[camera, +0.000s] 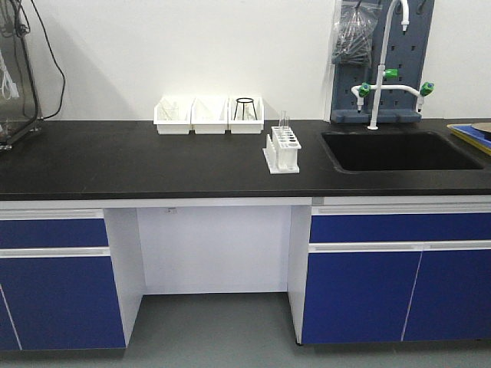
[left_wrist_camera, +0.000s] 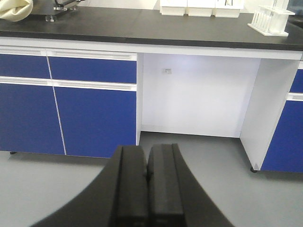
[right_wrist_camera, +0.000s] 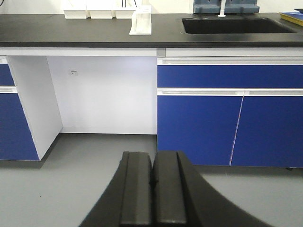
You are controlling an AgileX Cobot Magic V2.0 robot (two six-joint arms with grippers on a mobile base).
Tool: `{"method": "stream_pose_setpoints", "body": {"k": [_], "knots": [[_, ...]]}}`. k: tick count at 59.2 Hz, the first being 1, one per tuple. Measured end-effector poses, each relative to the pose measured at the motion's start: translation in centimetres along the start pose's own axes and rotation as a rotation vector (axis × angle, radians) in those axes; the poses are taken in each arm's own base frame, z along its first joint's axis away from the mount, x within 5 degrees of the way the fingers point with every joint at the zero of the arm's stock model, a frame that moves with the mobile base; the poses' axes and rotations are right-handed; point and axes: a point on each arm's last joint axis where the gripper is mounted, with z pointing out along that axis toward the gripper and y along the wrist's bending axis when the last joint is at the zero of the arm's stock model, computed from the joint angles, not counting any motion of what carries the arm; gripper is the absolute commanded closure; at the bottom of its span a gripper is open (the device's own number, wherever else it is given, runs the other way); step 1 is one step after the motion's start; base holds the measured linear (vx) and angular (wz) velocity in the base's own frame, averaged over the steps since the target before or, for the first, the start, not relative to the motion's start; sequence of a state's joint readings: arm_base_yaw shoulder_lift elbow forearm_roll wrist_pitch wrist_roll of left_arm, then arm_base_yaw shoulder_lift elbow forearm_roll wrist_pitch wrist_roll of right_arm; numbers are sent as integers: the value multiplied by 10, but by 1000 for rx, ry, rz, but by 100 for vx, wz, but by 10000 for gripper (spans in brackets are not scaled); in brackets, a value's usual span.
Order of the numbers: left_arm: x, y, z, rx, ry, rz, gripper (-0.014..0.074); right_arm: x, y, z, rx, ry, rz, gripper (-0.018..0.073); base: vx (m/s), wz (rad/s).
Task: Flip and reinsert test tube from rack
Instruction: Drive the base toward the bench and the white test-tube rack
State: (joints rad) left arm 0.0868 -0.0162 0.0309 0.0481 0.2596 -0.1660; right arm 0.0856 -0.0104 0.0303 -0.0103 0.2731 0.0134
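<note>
The white rack (camera: 281,149) stands on the black counter (camera: 153,161), just left of the sink (camera: 399,150). A clear test tube (camera: 283,123) rises from its far end, taller than the rack. The rack (left_wrist_camera: 270,20) shows at the top right of the left wrist view, and the rack (right_wrist_camera: 141,22) shows at top centre of the right wrist view. My left gripper (left_wrist_camera: 147,152) is shut and empty, at about counter height, well short of the counter. My right gripper (right_wrist_camera: 154,156) is also shut and empty, equally far back. Neither gripper appears in the front view.
Three white bins (camera: 209,116) line the back of the counter, one holding a black wire stand (camera: 244,109). A white faucet (camera: 381,69) and grey pegboard stand behind the sink. Blue cabinets (camera: 395,284) flank an open knee space (camera: 215,249). Equipment (camera: 15,77) sits at far left.
</note>
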Motion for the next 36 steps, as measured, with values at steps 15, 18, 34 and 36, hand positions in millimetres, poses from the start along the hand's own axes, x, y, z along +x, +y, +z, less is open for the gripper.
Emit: {"method": "stream_pose_setpoints", "body": {"k": [15,18,34,36], "knots": [[0,0,0,0,0,0,603,0,0,0,0,0,0,571,0,0],[0,0,0,0,0,0,603,0,0,0,0,0,0,571,0,0],[0,0,0,0,0,0,603,0,0,0,0,0,0,571,0,2],[0,0,0,1,0,0,603,0,0,0,0,0,0,571,1,4]]}}
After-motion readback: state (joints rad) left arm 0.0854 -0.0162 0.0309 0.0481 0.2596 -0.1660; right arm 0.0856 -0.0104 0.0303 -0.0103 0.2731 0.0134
